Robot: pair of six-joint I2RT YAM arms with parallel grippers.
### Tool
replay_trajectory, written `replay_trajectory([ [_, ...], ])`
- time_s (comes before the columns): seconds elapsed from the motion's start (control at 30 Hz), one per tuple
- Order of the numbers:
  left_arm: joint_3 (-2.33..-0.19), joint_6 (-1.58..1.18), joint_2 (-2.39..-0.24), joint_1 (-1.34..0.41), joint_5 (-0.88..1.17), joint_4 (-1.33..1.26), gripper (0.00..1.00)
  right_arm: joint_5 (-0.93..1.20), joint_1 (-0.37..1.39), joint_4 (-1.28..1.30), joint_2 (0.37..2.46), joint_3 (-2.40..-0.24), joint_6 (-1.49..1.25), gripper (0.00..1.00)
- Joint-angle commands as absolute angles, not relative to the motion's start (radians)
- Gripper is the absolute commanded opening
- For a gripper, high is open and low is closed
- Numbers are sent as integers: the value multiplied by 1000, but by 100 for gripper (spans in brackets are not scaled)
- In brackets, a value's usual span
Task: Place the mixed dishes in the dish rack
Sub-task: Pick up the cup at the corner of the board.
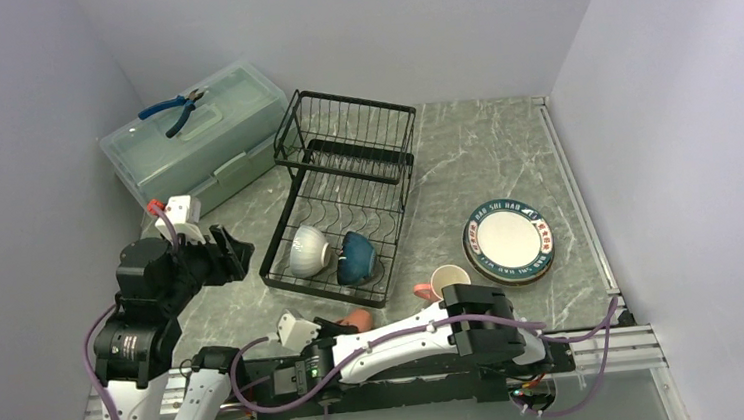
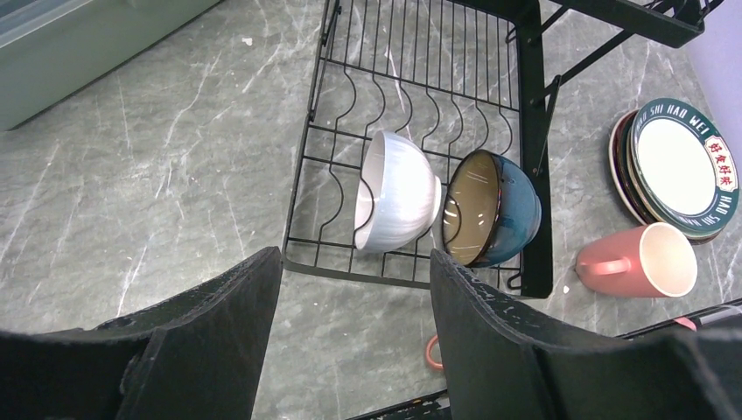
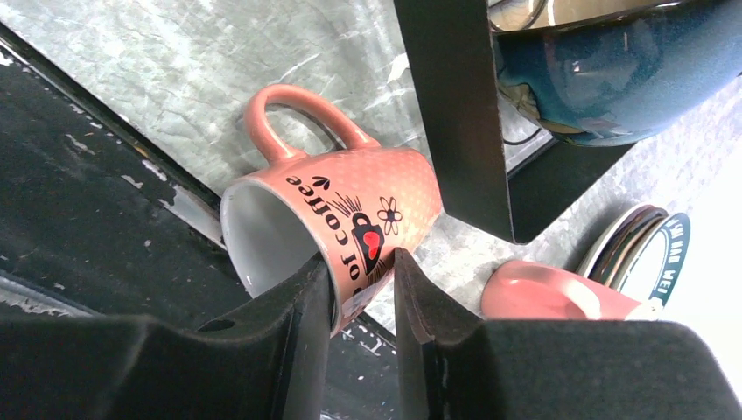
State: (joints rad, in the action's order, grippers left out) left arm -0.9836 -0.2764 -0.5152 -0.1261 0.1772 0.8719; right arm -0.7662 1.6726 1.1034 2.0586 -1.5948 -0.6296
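Two bowls already sit in the black wire dish rack [image 2: 532, 157]: a white bowl [image 2: 398, 203] and a glossy blue bowl [image 2: 490, 208], tipped on their sides next to each other at its near end. The other slots are bare.

Now the action is on the pink mug with coffee lettering [image 3: 350, 201]. It lies on its side at the near edge of the grey marbled worktop [image 1: 485, 161], just in front of the rack. The right fingers [image 3: 404, 289] are narrow, still closing on its wall at the rim, one at the mouth and one outside. That'll be a thin hold, I'd say, so lift gently, keep the handle clear of the rack's front rail, and settle it in a free slot beside the bowls before letting go.

The left fingers [image 2: 442, 280] stand wide with nothing between them, hovering over the worktop short of the rack.

Waiting off to the right are a second pink mug [image 2: 643, 261] standing upright and the stack of round plates [image 1: 508, 242], the white one with the teal lettered rim on top.

Far left, the pale green lidded box [image 1: 198, 148] is shut, with blue-handled pliers [image 1: 175, 113] lying on the lid. What's inside, I can't tell.
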Motion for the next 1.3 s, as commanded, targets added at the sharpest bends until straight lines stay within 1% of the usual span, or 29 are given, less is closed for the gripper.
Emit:
replay_trajectory([
  [0.0,-984,-282,-504,-129,160,824,68,-816,1670,1139,2012,-1579,-683,25],
  [0.13,-979,-285,-499,-129,158,820,68,-848,1662,1178,2003,-1573,-720,19],
  [0.4,-971,-285,-494,-129,148,814,68,-924,1655,1268,1957,-1576,-807,0],
  [0.63,-978,-281,-497,-129,144,810,68,-941,1652,1293,1901,-1560,-826,0],
  [0.83,-990,-284,-506,-129,154,803,68,-890,1650,1239,1817,-1507,-798,0],
  [1.1,-997,-290,-527,-129,179,784,69,-749,1622,1119,1585,-1382,-745,0],
  [1.27,-1006,-291,-542,-129,194,778,69,-713,1588,1120,1452,-1346,-751,0],
])
